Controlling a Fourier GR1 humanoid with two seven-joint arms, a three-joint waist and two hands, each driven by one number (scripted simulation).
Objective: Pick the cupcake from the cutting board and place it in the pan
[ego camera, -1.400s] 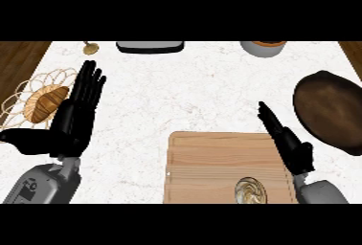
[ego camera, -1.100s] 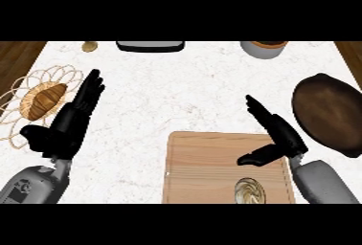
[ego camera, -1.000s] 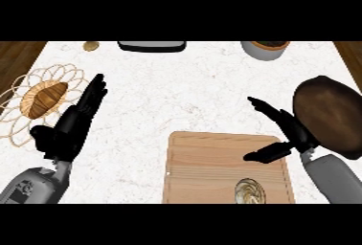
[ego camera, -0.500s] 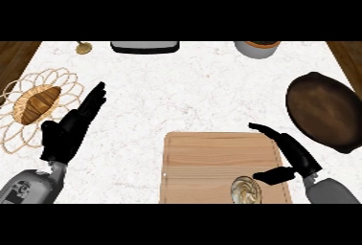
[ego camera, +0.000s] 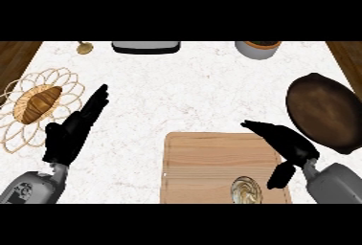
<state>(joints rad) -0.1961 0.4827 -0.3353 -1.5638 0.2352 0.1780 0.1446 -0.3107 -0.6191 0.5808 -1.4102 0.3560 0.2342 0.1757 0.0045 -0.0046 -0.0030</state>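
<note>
Reaching over the cutting board (ego camera: 205,162), the right hand (ego camera: 286,146) is spreading open fingers beside the cupcake (ego camera: 245,190). The left hand (ego camera: 71,131) is resting open.

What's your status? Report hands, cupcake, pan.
Right hand open beside cupcake, not gripping. Left hand open, resting left. Cupcake on cutting board. Pan at right, nothing in the way.

black left hand (ego camera: 71,131), black right hand (ego camera: 286,146), grey forearms

Kitchen counter, seen from above.
White marble worktop (ego camera: 191,86) bearing a cutting board (ego camera: 205,162), dark pan (ego camera: 325,115) and croissant (ego camera: 39,103).
</note>
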